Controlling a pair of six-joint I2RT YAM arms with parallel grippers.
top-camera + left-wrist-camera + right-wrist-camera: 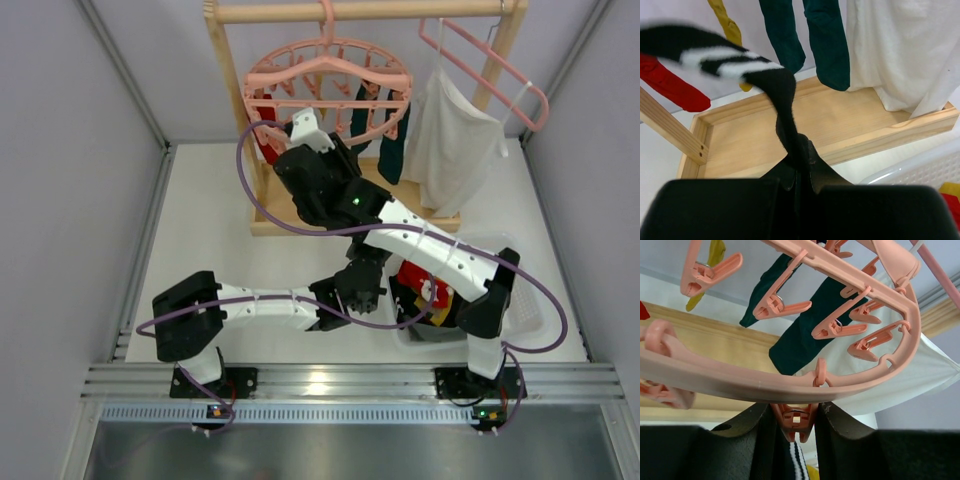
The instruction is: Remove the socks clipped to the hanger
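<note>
The round pink hanger (327, 85) hangs from the wooden rail, with dark teal socks (393, 140) and a red sock (266, 135) clipped to it. My right gripper (796, 425) sits just under the ring (765, 382). Its fingers press both sides of a pink clip (796, 421), and a black-and-white striped sock (800, 465) hangs below that clip. My left gripper (801, 152) is shut on the lower end of that striped sock (740, 60), which stretches up to the left. Teal socks (827, 45), a red sock (670, 85) and a mustard sock (727, 25) hang behind.
A white cloth (450, 140) hangs on a plain pink loop hanger at the right. The wooden rack base (790, 120) lies under the socks. A white basket (520, 320) holding loose socks stands by the right arm's base.
</note>
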